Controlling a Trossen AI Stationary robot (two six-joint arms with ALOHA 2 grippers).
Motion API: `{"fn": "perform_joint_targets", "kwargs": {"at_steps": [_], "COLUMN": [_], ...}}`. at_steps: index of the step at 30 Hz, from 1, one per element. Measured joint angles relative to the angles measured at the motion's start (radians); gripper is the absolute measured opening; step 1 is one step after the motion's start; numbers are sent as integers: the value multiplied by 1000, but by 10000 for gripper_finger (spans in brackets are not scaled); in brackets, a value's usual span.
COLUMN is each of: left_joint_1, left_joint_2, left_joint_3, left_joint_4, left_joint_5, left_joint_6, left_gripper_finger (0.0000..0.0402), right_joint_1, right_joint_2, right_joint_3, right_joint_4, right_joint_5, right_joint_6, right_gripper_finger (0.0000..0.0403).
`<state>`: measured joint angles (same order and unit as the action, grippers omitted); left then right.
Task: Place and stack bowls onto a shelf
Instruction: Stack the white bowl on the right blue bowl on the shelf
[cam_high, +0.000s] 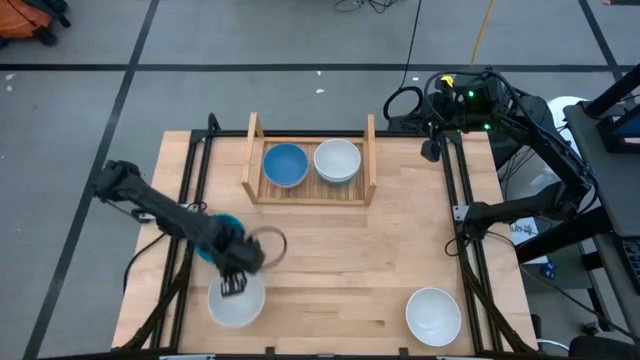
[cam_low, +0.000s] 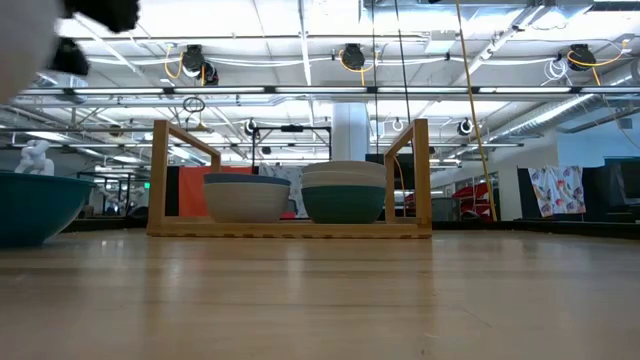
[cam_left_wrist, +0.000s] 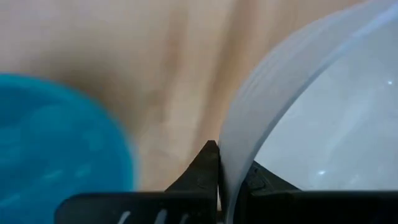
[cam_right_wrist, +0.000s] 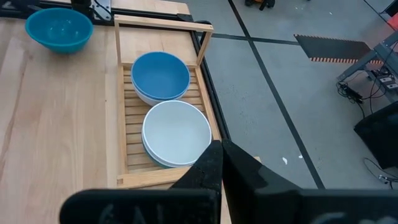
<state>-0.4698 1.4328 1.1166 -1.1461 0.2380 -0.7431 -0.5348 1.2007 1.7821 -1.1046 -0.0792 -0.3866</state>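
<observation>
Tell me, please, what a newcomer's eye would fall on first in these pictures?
Probably the left gripper at the table's near left, fingers shut on the rim of a small round white bowl, a bright turquoise bowl beside it. Next, the light wooden slatted shelf at the back, holding a blue-topped stack and a white-topped stack.

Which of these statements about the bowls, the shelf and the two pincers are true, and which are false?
1. The left pincer is shut on the rim of a white bowl at the table's near left. True.
2. The shelf holds three stacks of bowls. False: it holds two, one topped by a blue bowl, one by a white bowl.
3. The right pincer holds a bowl. False: it is shut on nothing, raised near the table's back right corner.
4. Another white bowl sits alone at the table's near right. True.
5. A teal bowl sits on the table outside the shelf. True.
</observation>
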Motion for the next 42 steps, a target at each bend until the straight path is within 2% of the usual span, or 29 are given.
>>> {"fn": "perform_joint_targets", "kwargs": {"at_steps": [3,8,13,19,27,32,38,42], "left_joint_1": [99,273,445,650,886,976,1056,1085], "left_joint_2": [-53,-61,-41,6,163,275,389,451], "left_joint_3": [76,297,509,698,851,925,955,955], "left_joint_4": [-155,-397,-417,-378,-356,-337,-334,-369], "left_joint_5": [-65,-216,-334,-400,-371,-285,-156,-152], "left_joint_6": [9,122,264,422,615,727,768,819], "left_gripper_finger": [4,4,4,4,4,4,4,4], "right_joint_1": [0,0,0,0,0,0,0,0], "right_joint_2": [0,0,0,0,0,0,0,0], "right_joint_3": [0,0,0,0,0,0,0,0], "right_joint_4": [0,0,0,0,0,0,0,0], "right_joint_5": [0,0,0,0,0,0,0,0], "right_joint_6": [0,-30,-48,-48,-53,-56,-56,-56], "right_gripper_finger": [0,0,0,0,0,0,0,0]}}
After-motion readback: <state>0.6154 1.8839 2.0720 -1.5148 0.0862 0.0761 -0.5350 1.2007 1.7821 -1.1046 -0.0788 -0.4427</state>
